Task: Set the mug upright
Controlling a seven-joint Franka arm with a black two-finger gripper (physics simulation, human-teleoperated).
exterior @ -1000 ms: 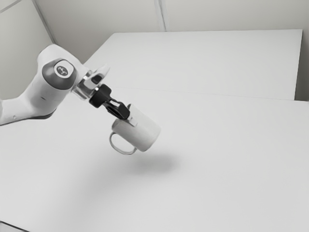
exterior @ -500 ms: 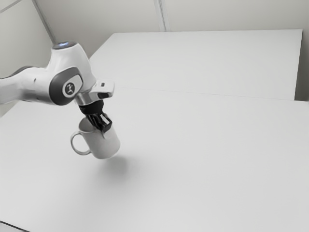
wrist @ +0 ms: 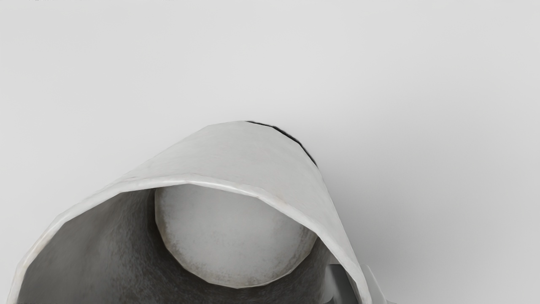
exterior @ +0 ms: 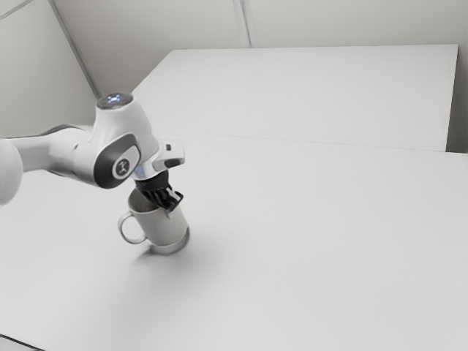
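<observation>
- Mug (exterior: 165,228) taken as landmark: on its exterior-view left side and above it, the arm (exterior: 126,133) reaches in.
- Handle (exterior: 121,228) projects from the mug's side toward the exterior view's left, apart from the gripper.
- Mug itself found mostly righted: mouth up, base down, with a moderate lean of the mouth toward the exterior view's left. Inner floor visible in the wrist view; no contents noted.
- Gripper (exterior: 172,208) at the mug's rim, on the side away from the handle, pinching the wall: one finger inside (wrist: 341,283), the other outside (wrist: 374,283).
- Table (exterior: 314,234) beneath the mug and out to its exterior-view right. Base is near the surface; full contact cannot be confirmed.
- Assessment: grasp and most of the turning done. Outstanding: take out the last lean, seat the base flat, release, withdraw. Early release could let the mug rock or tip.
</observation>
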